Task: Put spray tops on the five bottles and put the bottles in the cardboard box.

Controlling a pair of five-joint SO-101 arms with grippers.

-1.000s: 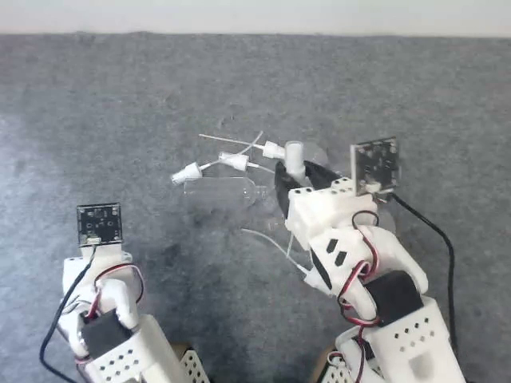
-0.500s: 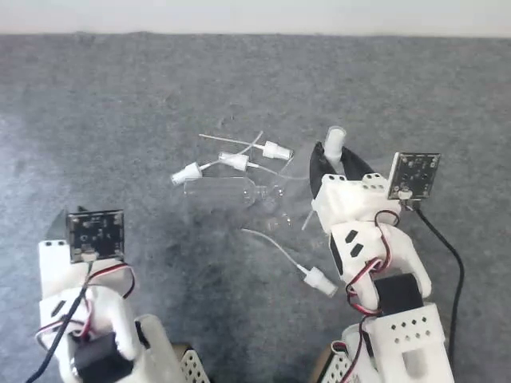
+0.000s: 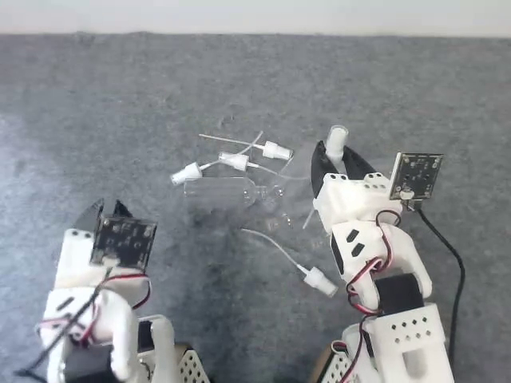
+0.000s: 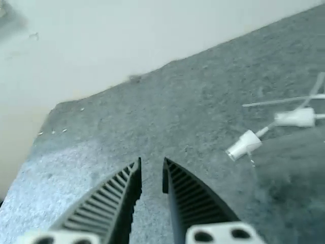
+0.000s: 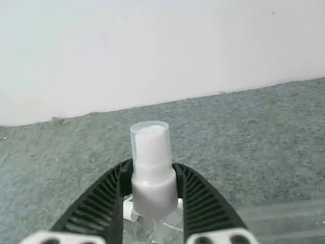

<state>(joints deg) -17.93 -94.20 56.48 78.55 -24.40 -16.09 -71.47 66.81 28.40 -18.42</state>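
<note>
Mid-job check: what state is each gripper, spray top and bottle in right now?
Right gripper: shut on a spray top, held upright.
Left gripper: slightly open, empty.
Clear bottle: lying on its side, without a top.
Loose spray tops: four, lying flat.

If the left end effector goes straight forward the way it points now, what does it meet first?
Likely only bare grey mat; the nearest spray top lies off to one side.
</note>
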